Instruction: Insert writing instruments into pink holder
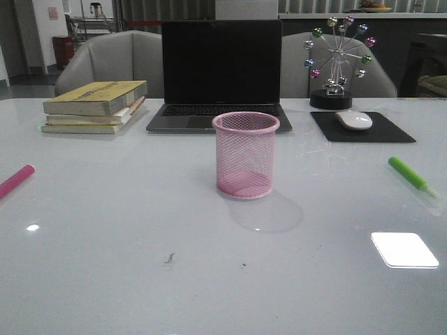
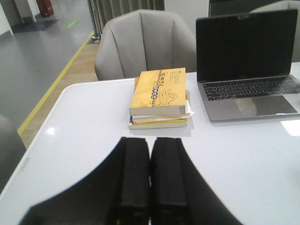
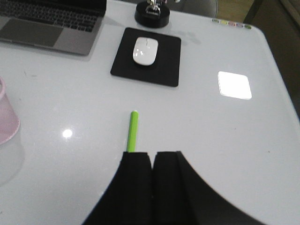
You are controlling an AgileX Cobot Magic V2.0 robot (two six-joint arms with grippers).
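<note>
The pink wire-mesh holder point(image 1: 245, 155) stands upright and empty in the middle of the white table; its edge point(image 3: 6, 119) shows in the right wrist view. The pink-magenta pen point(image 1: 15, 181) lies at the table's left edge. The green pen point(image 1: 408, 173) lies at the right, its far part point(image 3: 133, 131) showing just beyond my right gripper point(image 3: 153, 155), whose fingers hide the rest. My right gripper is shut with nothing in it. My left gripper point(image 2: 150, 139) is shut too, empty, above bare table in front of the books. Neither gripper shows in the front view.
A stack of books point(image 1: 97, 105) sits back left, an open laptop point(image 1: 221, 73) behind the holder. A white mouse point(image 1: 355, 119) on a black pad point(image 1: 363, 128) and a ball ornament point(image 1: 335, 63) stand back right. Grey chairs point(image 1: 115, 59) line the far edge.
</note>
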